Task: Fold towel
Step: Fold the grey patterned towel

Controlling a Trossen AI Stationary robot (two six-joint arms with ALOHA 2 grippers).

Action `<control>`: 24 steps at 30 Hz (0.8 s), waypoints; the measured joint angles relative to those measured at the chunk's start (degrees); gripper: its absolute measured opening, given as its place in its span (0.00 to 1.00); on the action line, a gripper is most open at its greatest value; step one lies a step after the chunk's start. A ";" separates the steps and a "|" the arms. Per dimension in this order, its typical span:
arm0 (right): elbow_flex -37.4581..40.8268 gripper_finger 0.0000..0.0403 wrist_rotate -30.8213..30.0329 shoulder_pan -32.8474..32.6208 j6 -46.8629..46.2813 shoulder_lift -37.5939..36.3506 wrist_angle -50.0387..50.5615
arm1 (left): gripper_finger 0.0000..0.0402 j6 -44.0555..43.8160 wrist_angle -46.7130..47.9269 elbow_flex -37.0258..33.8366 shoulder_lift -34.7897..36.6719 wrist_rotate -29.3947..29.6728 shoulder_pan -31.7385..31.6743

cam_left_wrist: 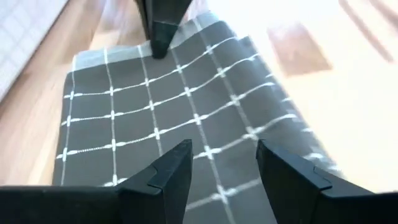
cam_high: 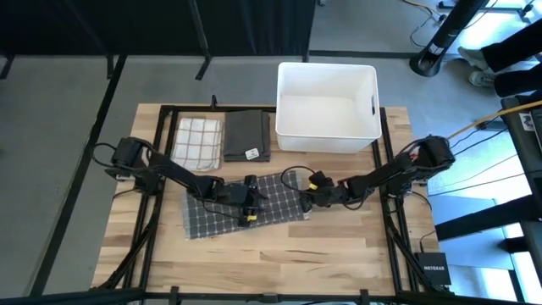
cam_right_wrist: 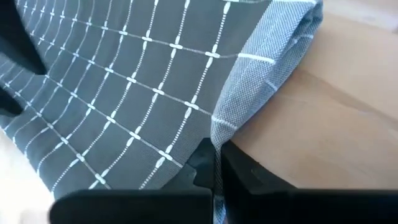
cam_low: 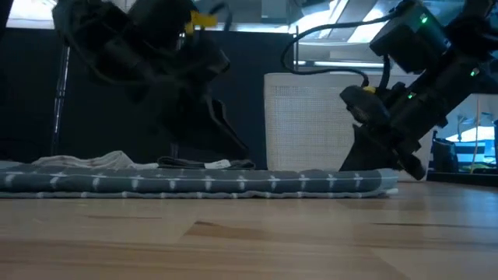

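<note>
Gripping stage of the fold: right claw (cam_right_wrist: 214,163) has its fingers together, pinched on the right-hand edge of the grey checked towel (cam_high: 246,210); the hem bunches up between the tips in the right wrist view; left claw (cam_left_wrist: 221,171) hangs over the towel's middle with fingers apart, nothing between them; towel lies flat on the counter (cam_high: 279,263), centre front, between the two arms; white bin (cam_high: 327,106) sits behind it, and two folded cloths, a checked white one (cam_high: 198,141) and a dark one (cam_high: 247,135), rest at the back left, apart from the work.

Next move, as I read it: left claw needs its own hold on an edge or must pin the cloth, then right lifts its edge and carries it across; grip looks shallow, probably just the hem, hard to tell from here; risk of slip-out on the lift.
</note>
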State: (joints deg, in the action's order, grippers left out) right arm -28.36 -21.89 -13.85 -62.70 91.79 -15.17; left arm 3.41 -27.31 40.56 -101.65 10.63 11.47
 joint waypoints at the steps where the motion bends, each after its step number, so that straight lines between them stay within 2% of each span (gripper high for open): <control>1: 0.00 0.03 0.00 0.00 0.00 -1.17 1.84 | 0.43 -0.38 0.36 0.02 0.78 0.00 0.37; 6: -0.02 0.02 0.22 -0.02 -0.40 -9.10 13.73 | 0.43 -4.46 1.63 0.06 2.30 -0.04 1.35; 12: -0.09 0.01 2.03 -0.02 -2.00 -18.24 24.74 | 0.43 -5.69 1.96 0.04 -2.08 0.00 -0.19; 18: -1.36 0.02 0.32 0.00 -1.42 -20.68 21.01 | 0.43 -6.08 -0.32 0.33 -6.72 -0.22 -2.80; 24: -7.03 0.01 -3.78 0.00 6.46 -16.48 12.42 | 0.43 -8.57 -0.22 0.28 -7.12 -0.20 -3.96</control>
State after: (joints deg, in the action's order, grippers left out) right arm -35.39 -25.67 -13.85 -56.23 75.31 -2.74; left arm -5.17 -27.53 40.84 -108.77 10.44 7.51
